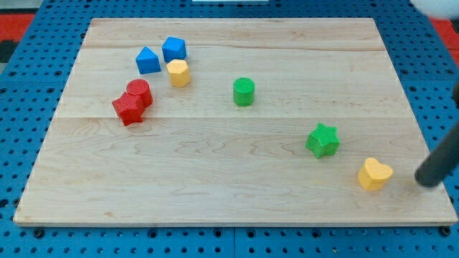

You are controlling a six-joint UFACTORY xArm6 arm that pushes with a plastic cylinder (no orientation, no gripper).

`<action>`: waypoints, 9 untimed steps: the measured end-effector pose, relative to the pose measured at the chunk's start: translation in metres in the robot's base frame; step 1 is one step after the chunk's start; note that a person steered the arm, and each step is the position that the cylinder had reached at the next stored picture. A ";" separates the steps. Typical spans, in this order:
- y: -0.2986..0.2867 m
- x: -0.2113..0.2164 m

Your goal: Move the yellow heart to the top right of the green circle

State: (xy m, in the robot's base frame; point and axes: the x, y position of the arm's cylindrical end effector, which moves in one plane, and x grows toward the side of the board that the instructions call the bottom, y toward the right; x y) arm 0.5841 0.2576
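Jaws: none on this rig, so no spread or pinch to report; arm ends in plain dark rod. I see my tip [428, 180] at view's right edge, just beside yellow heart [375, 173], small gap between, not touching. Yellow heart lies flat near bottom right of wooden board [229, 193], lobes toward tip. Green star [323, 140] near, up-left of heart. Green circle [244, 92] well apart, toward centre. Far left cluster: two blue blocks [161, 55], yellow hexagon [178, 72], two red blocks [133, 102] touching.
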 end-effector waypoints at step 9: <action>-0.119 -0.245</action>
State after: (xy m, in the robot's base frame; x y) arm 0.3389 0.1382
